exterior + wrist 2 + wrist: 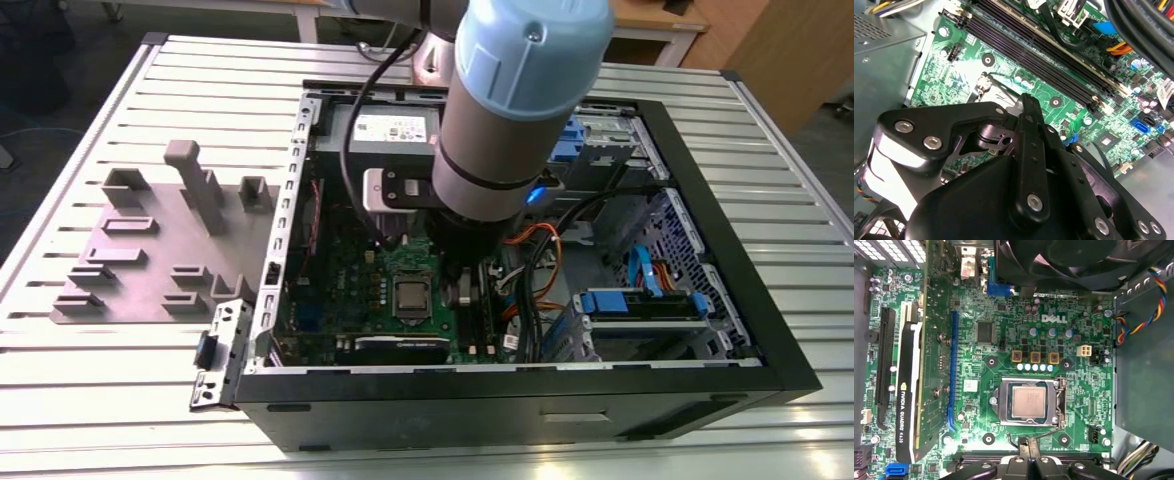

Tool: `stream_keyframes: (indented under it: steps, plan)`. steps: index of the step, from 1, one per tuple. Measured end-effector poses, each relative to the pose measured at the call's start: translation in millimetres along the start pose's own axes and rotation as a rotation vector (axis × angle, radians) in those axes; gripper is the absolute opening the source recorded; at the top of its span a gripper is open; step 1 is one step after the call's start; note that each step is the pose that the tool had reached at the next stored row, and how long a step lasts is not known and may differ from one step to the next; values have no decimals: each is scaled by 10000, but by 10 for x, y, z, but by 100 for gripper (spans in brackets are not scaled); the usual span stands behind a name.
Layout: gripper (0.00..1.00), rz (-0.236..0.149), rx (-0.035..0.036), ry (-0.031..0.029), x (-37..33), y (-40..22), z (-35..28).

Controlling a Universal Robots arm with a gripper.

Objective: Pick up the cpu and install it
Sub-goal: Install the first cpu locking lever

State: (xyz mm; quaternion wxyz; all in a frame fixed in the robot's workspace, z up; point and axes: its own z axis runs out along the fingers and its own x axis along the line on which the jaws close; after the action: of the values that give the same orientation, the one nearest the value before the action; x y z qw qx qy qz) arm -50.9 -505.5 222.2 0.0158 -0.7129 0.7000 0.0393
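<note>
The cpu (1028,401) is a small silvery square lying flat in the metal socket frame (1056,401) on the green motherboard (1081,385). In the exterior view the cpu (408,294) sits low in the open computer case, just to the left of the arm's dark tool. My gripper (1024,442) is shut, with nothing visible between its fingers. Its narrow tip is at the socket's thin wire lever (1046,435), just beside the frame's edge. In the second wrist view the gripper (1026,100) hangs close over the motherboard (1004,65) and hides the socket.
A graphics card (906,390) stands beside the socket, and black memory slots (1044,50) run along the board. A black fan (1064,260), loose cables (534,250) and a blue drive bay (641,305) crowd the case. Grey holder blocks (147,260) sit on the table at the exterior view's left.
</note>
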Motion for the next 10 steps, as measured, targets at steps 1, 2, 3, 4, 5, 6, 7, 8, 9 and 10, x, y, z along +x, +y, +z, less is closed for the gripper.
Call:
stream_keyframes:
  steps: [1, 2, 3, 4, 5, 6, 7, 8, 9, 10]
  plan:
    - [11, 0, -1, 1, 1, 0, 12]
    - [11, 0, -1, 1, 2, -1, 24]
    - [11, -1, -1, -1, 4, 0, 34]
    - [11, -2, -2, -2, 6, 2, 42]
    - [11, -1, -2, -1, 10, 5, 48]
    - [11, -1, -1, -5, 17, 7, 51]
    - [11, 0, -1, -6, 27, 9, 52]
    - [11, 0, -2, -4, 40, 11, 52]
    - [11, 1, -2, -4, 48, 12, 55]
    - [11, 1, -1, -5, 54, 12, 60]
